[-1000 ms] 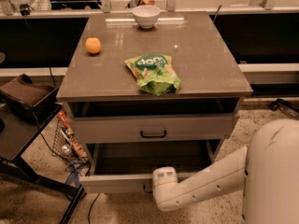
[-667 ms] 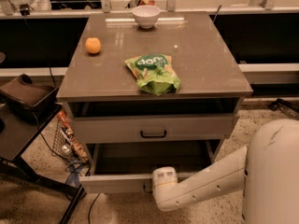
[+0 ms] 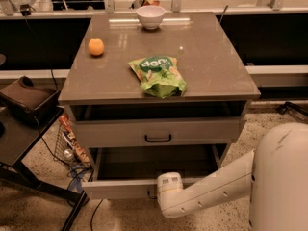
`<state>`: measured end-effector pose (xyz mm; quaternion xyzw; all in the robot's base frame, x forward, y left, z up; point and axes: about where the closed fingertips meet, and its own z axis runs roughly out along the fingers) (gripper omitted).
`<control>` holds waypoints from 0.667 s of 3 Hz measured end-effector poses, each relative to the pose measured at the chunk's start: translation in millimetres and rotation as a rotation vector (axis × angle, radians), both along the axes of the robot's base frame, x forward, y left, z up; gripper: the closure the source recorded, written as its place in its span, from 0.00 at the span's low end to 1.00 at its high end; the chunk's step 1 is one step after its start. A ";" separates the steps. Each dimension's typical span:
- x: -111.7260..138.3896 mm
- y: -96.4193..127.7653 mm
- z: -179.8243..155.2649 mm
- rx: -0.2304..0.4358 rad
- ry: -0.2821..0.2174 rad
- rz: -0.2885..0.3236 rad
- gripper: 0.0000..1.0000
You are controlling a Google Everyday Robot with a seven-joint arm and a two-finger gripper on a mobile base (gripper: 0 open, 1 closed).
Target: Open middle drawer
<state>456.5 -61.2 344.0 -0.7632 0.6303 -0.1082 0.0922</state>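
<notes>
The middle drawer (image 3: pixel 118 188) is pulled out from the cabinet, and its plain dark inside (image 3: pixel 154 163) shows behind its pale front. My gripper (image 3: pixel 154 192) is at the centre of that front, where the handle is, mostly hidden behind my white wrist (image 3: pixel 169 186). My arm (image 3: pixel 216 189) reaches in from the lower right. The drawer above it (image 3: pixel 158 131) has a small black bar handle (image 3: pixel 158 139) and sits nearly closed under a dark gap below the countertop.
On the countertop (image 3: pixel 211 66) lie a green snack bag (image 3: pixel 159 75), an orange (image 3: pixel 96 46) and a white bowl (image 3: pixel 150 16). A dark side table with a black case (image 3: pixel 26 100) stands at the left. Cables and a wire basket (image 3: pixel 70 143) sit on the floor beside the cabinet.
</notes>
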 end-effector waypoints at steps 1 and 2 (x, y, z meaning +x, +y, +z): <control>0.0 0.1 0.0 0.000 0.000 0.000 1.00; 0.0 0.7 0.1 0.000 0.000 0.000 1.00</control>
